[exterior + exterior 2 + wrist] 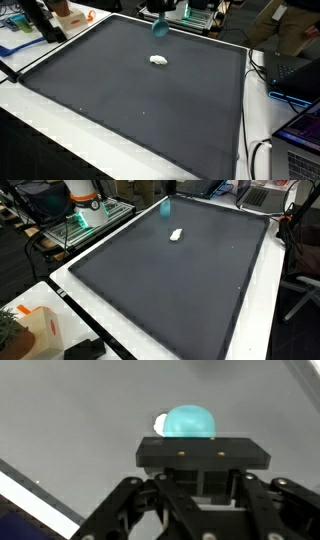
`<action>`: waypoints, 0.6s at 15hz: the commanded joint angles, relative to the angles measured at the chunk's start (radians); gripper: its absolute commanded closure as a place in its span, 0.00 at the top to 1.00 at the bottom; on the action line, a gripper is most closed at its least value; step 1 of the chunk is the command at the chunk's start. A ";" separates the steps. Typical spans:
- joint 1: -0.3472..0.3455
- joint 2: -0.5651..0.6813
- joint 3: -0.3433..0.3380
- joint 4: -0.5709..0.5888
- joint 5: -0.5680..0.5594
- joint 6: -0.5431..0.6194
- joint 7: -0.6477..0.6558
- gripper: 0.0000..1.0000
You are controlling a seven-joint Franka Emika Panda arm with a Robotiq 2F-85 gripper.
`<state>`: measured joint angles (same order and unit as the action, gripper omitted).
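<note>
Both exterior views look down from high up, at some distance, across the counter [60, 115] [110, 320] from different edges, sharing its dark mat [140, 105] [170, 290] and the small white lump [158, 60] [175, 234]. The wrist view sits close behind the pincer [190, 438], facing down onto that mat.

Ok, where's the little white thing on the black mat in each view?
In an exterior view: white thing, upper middle of the black mat.
In an exterior view: white thing, upper middle too.
Wrist view: a sliver left of the turquoise object.
Shared landmark: that turquoise object, close by.
</note>
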<state>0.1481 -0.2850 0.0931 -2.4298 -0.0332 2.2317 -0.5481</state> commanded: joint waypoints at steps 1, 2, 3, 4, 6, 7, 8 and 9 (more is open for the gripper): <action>0.042 -0.182 -0.026 -0.084 0.136 -0.016 0.086 0.23; 0.062 -0.224 -0.032 -0.099 0.169 -0.008 0.075 0.23; 0.044 -0.117 -0.029 -0.035 0.104 -0.004 0.057 0.48; 0.056 -0.152 -0.032 -0.047 0.124 -0.004 0.066 0.48; 0.069 -0.196 -0.035 -0.068 0.136 -0.004 0.076 0.48; 0.070 -0.203 -0.036 -0.073 0.136 -0.004 0.079 0.48; 0.070 -0.205 -0.037 -0.077 0.136 -0.004 0.080 0.48; 0.070 -0.205 -0.038 -0.081 0.136 -0.004 0.080 0.23</action>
<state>0.1971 -0.4908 0.0739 -2.5123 0.1159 2.2291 -0.4785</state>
